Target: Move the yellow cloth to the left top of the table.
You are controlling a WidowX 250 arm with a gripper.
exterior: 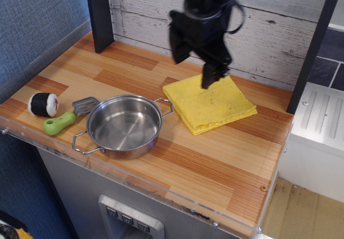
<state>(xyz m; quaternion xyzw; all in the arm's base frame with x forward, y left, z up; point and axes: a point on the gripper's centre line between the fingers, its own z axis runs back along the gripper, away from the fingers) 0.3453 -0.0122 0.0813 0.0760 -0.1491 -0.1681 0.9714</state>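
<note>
The yellow cloth (pixel 212 103) lies folded flat on the table (pixel 215 161), right of centre towards the back, next to the steel pot. My black gripper (pixel 194 63) hangs over the cloth's back left edge. Its two fingers stand apart with nothing between them, so it is open and empty. The lower fingertip (pixel 209 79) is right over the cloth's far edge; I cannot tell whether it touches.
A steel pot (pixel 124 125) stands left of the cloth. A green-handled spatula (pixel 62 122) and a sushi-roll toy (pixel 43 103) lie at the front left. A dark post (pixel 100 16) stands at the back left corner, another post (pixel 314 45) at the right. A white plank wall backs the table.
</note>
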